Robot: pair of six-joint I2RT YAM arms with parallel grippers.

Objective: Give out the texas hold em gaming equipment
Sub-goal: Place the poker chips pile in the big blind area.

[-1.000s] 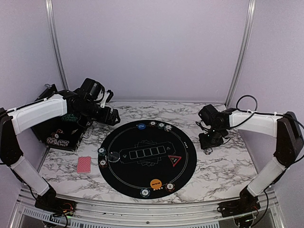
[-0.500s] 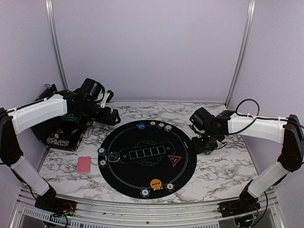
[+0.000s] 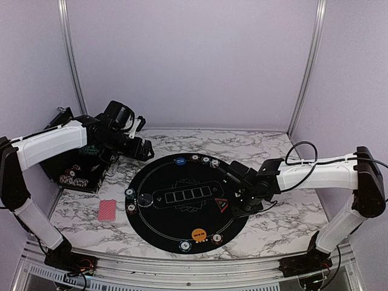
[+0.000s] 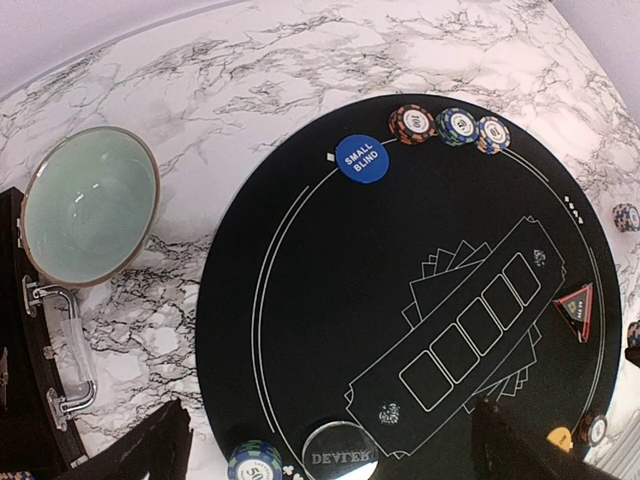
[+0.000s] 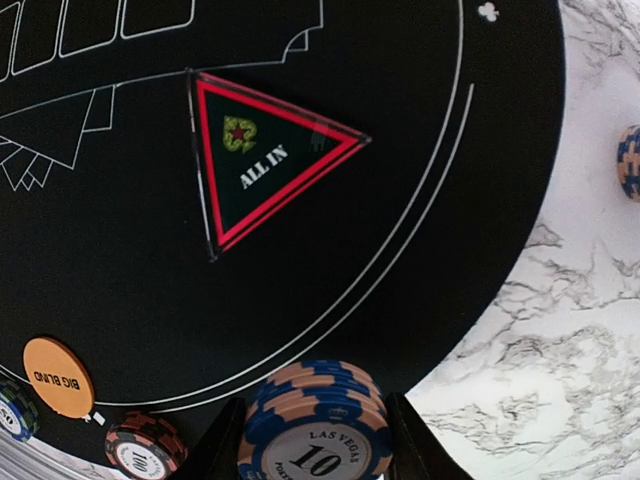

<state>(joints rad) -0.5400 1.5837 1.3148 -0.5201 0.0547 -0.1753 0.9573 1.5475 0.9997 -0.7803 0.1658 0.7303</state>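
R gripper (image 3: 238,199): part-closed on a chip stack (image 5: 315,425). Its fingers (image 5: 225,445) press both sides, so the stack stays squared up and doesn't spill.
Stack: blue/orange striped, top face reads "10". It sits over the R side of the mat (image 3: 182,182), close to the rim. Can't tell whether it touches the mat.
L gripper (image 3: 143,148): wide open, holds nothing. It hangs high over the back-L corner, prob. parked out of the R arm's way.
Triangle (image 5: 265,165): red-edged "ALL IN" marker, flat on the mat inside the ring line, just beyond the stack.
Big blind (image 5: 58,377): orange disc by the ring line at the near rim, w/ a red chip (image 5: 140,450) beside it.
Small blind (image 4: 361,161): blue disc at the far rim w/ three chips (image 4: 455,125) in a row next to it. Looks like one seat's set.
Dealer btn (image 4: 340,455): on the L side of the mat, chips nearby.
Card (image 3: 107,210): red back, face down on the table, L of the mat and apart from it.
Loose chip (image 5: 630,160): on the marble off the mat, R side, not yet dealt out.
Bowl (image 4: 90,205): teal, beside the mat at back L. Not part of the job.
Step (judged): the stack is due at a seat spot on the R rim. Other seats have chips by the line, so a set-down there fits.
Risk: letting go too high could topple the stack. It should also land clear of the triangle.
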